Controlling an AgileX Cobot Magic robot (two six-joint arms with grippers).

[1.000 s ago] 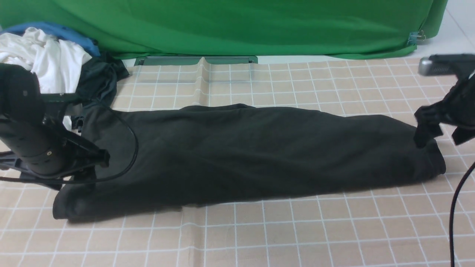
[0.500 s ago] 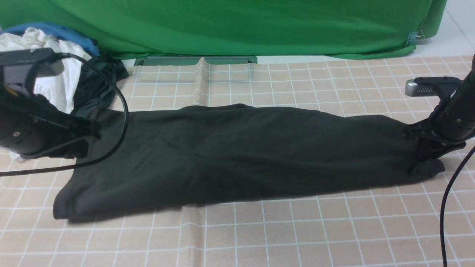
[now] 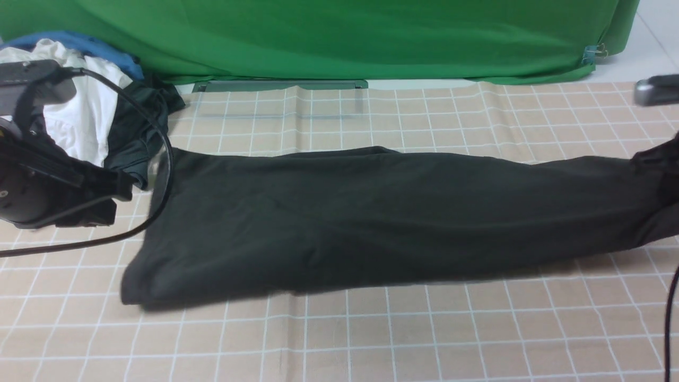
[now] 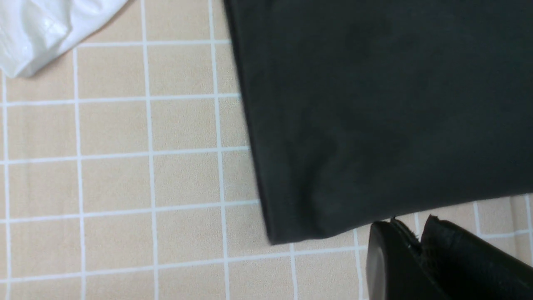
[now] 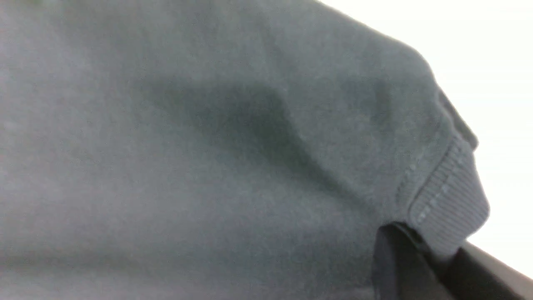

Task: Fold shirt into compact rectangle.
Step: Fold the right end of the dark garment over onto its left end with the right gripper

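Note:
The black shirt [image 3: 371, 212] lies as a long folded band across the checked cloth, from the left side to the right edge of the front view. My right gripper [image 3: 669, 178] is at that right edge, shut on the shirt's end. In the right wrist view its jaws [image 5: 433, 250] pinch the fabric [image 5: 208, 166] beside a ribbed hem [image 5: 449, 200]. My left gripper [image 3: 124, 193] hangs just left of the shirt's left end. In the left wrist view its jaws [image 4: 410, 231] are shut with nothing between them, just off the shirt's [image 4: 374, 104] corner.
A pile of clothes sits at the back left: a white garment [image 3: 79, 101], a blue cloth [image 3: 95, 45] and a dark grey garment [image 3: 138, 122]. A green backdrop [image 3: 339, 37] closes the far side. The left arm's cable [image 3: 159, 175] loops over the shirt's left edge.
Both grippers have gone from open to shut. The right one has pulled the shirt to the right, stretching it, and the shirt's left end has slid away from the left gripper.

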